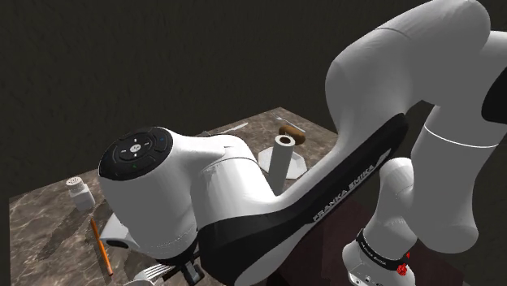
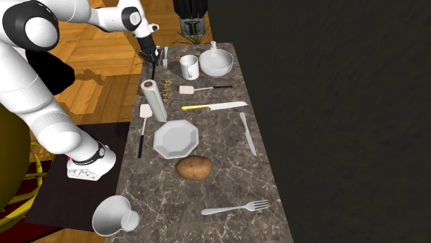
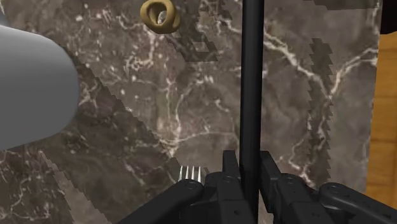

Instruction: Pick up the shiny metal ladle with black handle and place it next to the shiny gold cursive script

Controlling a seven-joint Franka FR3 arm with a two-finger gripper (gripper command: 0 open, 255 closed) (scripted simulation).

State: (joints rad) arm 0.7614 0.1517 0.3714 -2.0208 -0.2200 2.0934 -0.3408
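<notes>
- The all-black gripper (image 3: 251, 164) has its 2 fingers closed tight on the slim black handle of the ladle (image 3: 251, 76), 1 finger on each side.
- From the fingers, the handle runs straight out over the dark marble counter (image 2: 266, 172), casting a jagged stripe of shadow to one side.
- The ladle's bowl end cannot be made out, so it is unclear whether any part of the ladle rests on the counter.
- In the second exterior view, the gripper hangs at the counter's upper-left corner, close to the edge that borders the wooden floor (image 2: 90, 76).
- The gold cursive script (image 2: 168, 87) lies on the counter between the white mug (image 2: 189, 67) and the upright paper towel roll (image 2: 154, 101). It is near the ladle's handle but apart from it.
- The tines of a fork (image 3: 192, 173) show just beside the gripper's fingers.
- A white bowl (image 2: 216, 63) stands beside the mug.
- Across the middle of the counter lie a spatula (image 2: 197, 89), a yellow-handled knife (image 2: 214, 105), an 8-sided white plate (image 2: 176, 139), a table knife (image 2: 247, 133) and a potato (image 2: 194, 168).
- A second fork (image 2: 235, 206) lies near the counter's near end.
- An upright white cup (image 2: 114, 215) sits at the lower-left corner.
</notes>
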